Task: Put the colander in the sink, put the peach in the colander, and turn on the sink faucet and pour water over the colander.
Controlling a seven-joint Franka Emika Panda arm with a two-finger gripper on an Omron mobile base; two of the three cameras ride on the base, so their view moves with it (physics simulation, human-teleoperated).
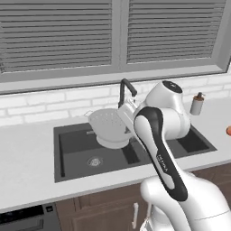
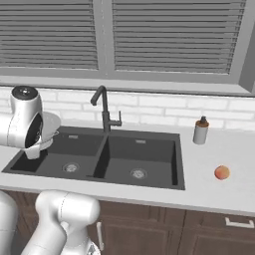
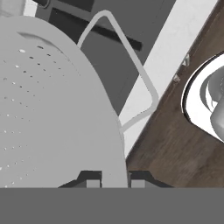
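Between the two dark fingertips [image 3: 93,180] at the bottom of the hand view, the thin rim of the colander [image 3: 48,109], pinched tight; gripper [image 3: 112,180] closed on that rim, with the colander's looped side handle [image 3: 131,65] arching out past it. Lifted clear of the basin floor and tilted, perforated wall facing the hand camera. From the left base view, colander [image 1: 107,126] hanging over the left basin of the sink [image 1: 72,155], just in front of the sink faucet [image 1: 124,90], the white arm reaching to it from the lower right. Round metal drain [image 1: 94,160] bare below it. Dark grey double-basin sink [image 2: 144,149] set into a pale grey countertop [image 2: 219,194], centre divider running front to back. Soap dispenser bottle [image 2: 200,131] upright on the counter right of the sink. Peach [image 2: 222,172] resting on the counter further right and nearer the front edge, well apart from the sink and the colander. White brick backsplash [image 2: 164,109] behind, under a wide window with closed grey blinds [image 2: 169,35]. Dark wood cabinet fronts [image 2: 149,234] beneath the counter.
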